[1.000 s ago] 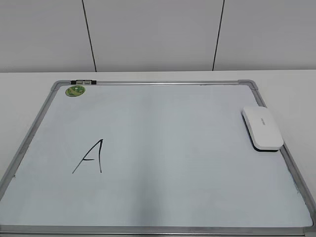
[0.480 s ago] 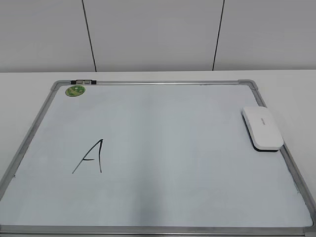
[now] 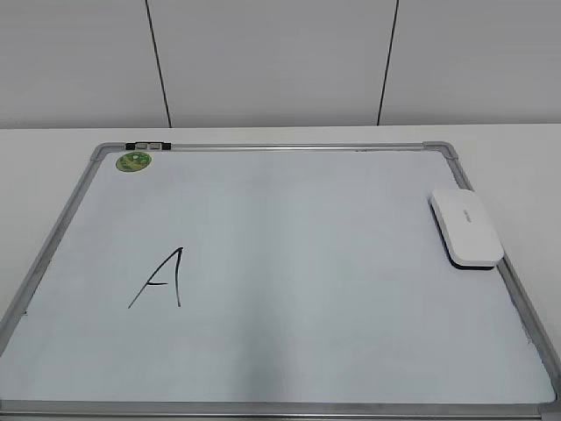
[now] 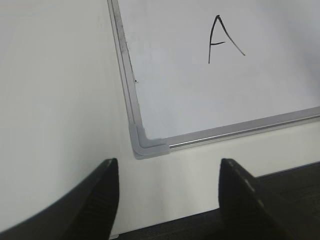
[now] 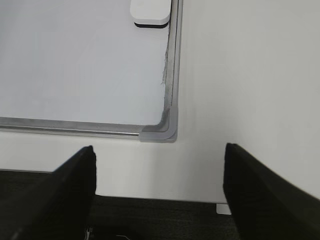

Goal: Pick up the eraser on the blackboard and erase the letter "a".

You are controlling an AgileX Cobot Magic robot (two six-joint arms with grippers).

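Observation:
The white eraser (image 3: 465, 226) lies on the right edge of the blackboard (image 3: 307, 219), partly over the frame; its end shows in the right wrist view (image 5: 150, 11). A large angular capital "A" (image 3: 162, 279) is drawn in black at the board's left front and also shows in the left wrist view (image 4: 222, 37). No small lowercase "a" shows in any view. My left gripper (image 4: 167, 172) is open and empty, near the board's front left corner. My right gripper (image 5: 159, 160) is open and empty, near the front right corner. Neither gripper shows in the exterior view.
A round green sticker (image 3: 134, 161) sits at the board's far left corner. The board lies on a white table (image 3: 517, 158) with a white panelled wall behind. The table's front edge and dark floor show below both grippers.

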